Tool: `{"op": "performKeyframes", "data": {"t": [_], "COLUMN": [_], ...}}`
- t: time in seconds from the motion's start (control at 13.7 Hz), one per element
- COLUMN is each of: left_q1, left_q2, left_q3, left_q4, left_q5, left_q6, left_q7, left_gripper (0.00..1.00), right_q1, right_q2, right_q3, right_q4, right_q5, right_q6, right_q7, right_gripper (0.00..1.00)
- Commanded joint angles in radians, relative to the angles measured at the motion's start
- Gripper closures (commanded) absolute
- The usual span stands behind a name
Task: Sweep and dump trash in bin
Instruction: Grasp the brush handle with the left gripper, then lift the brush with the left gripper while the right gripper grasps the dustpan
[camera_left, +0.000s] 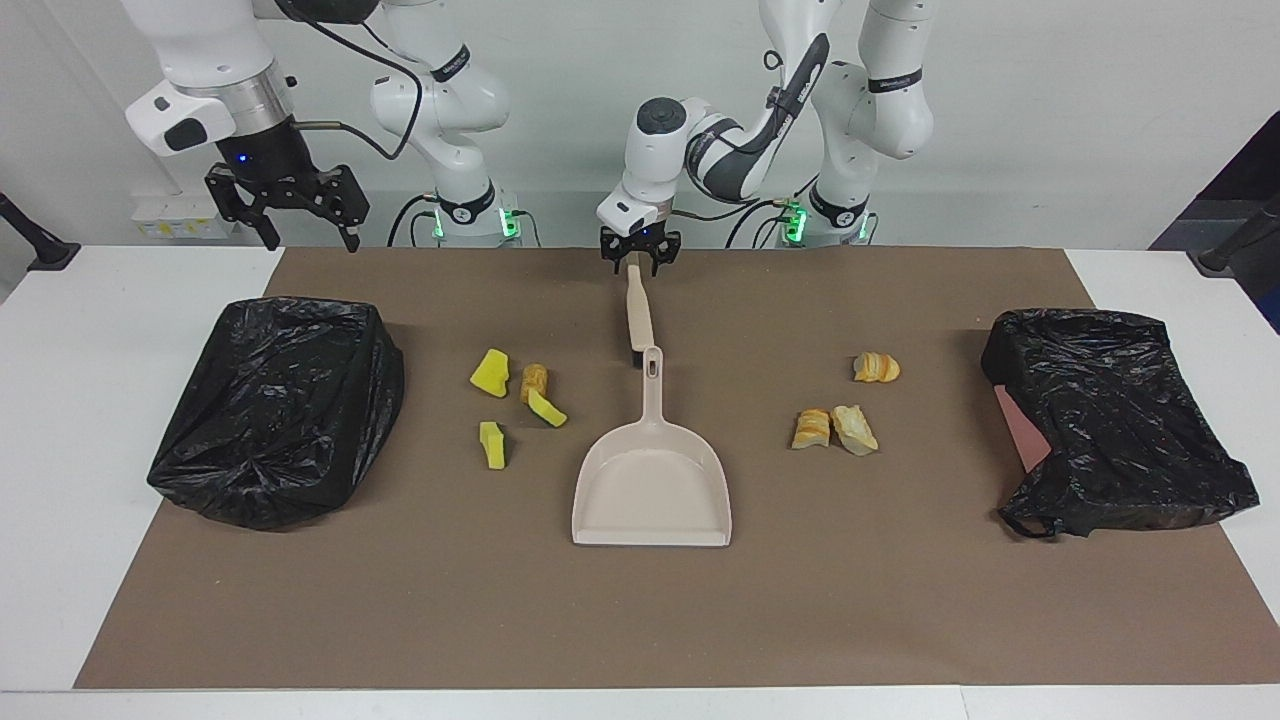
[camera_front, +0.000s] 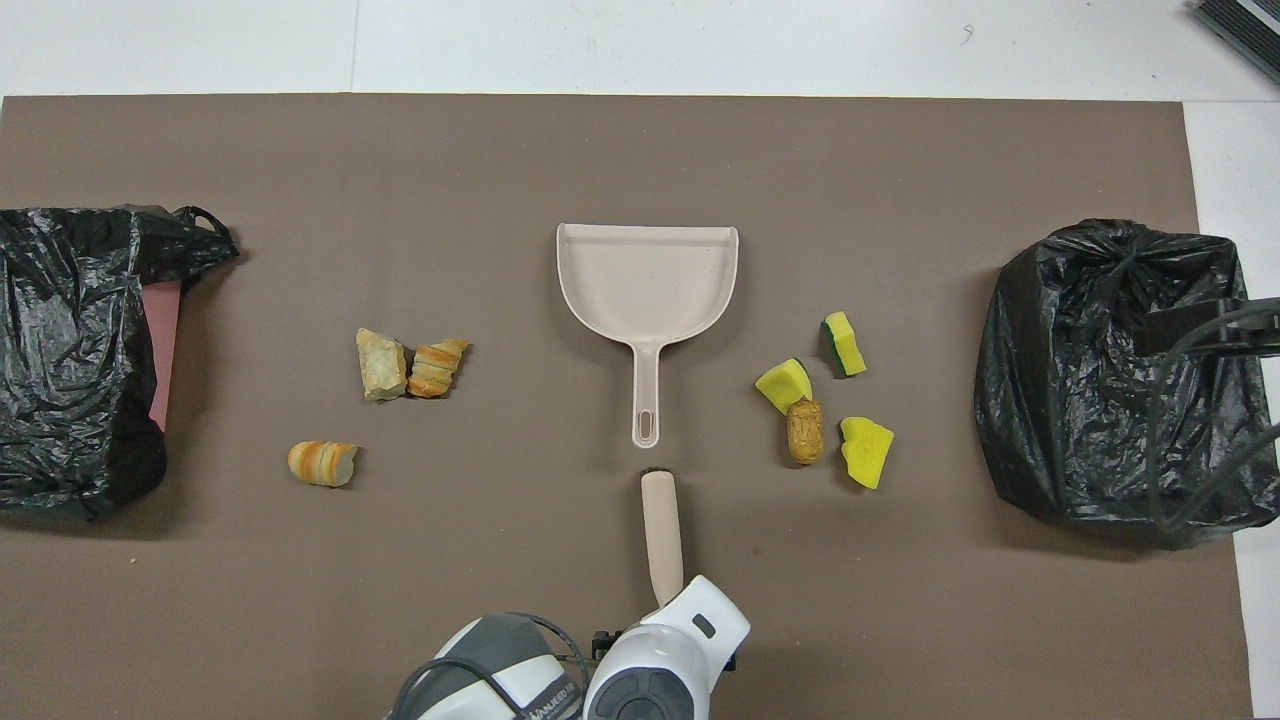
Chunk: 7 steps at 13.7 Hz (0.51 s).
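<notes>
A beige brush (camera_left: 637, 315) lies on the brown mat, its handle pointing at the robots. My left gripper (camera_left: 634, 262) is down at the end of that handle; in the overhead view the wrist hides it. The beige dustpan (camera_left: 652, 490) lies just beyond the brush head, farther from the robots. Trash toward the right arm's end: yellow wedges (camera_left: 490, 372) and a brown lump (camera_left: 534, 380). Toward the left arm's end lie three tan-orange chunks (camera_left: 855, 429). My right gripper (camera_left: 290, 215) hangs open and empty, high over the black-bagged bin.
A second black-bagged bin (camera_left: 1110, 420) lies at the left arm's end of the mat, a pink wall showing under the bag. The brown mat (camera_left: 640, 620) covers most of the white table.
</notes>
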Motion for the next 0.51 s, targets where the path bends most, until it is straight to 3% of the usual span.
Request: {"op": "performKeyframes", "data": {"t": [0.0, 0.22, 0.44], "left_q1": [0.002, 0.058, 0.165], "left_q2": [-0.016, -0.062, -0.111], "left_q3": [0.019, 0.025, 0.026], "left_q4": [0.002, 0.013, 0.054], "left_q5": [-0.017, -0.018, -0.015], "left_q6": [-0.014, -0.105, -0.323], "left_q7": [0.007, -0.006, -0.011], "left_gripper": [1.00, 1.00, 1.00], "right_q1": [-0.011, -0.011, -0.009], "right_q2": [-0.024, -0.025, -0.022], "right_q3": [0.003, 0.003, 0.003], "right_q4": [-0.031, -0.031, -0.022], "right_q5": [0.015, 0.013, 0.029], "right_q6": [0.020, 0.020, 0.013], "right_q7": [-0.029, -0.029, -0.027], "right_gripper": [0.00, 0.00, 0.00]}}
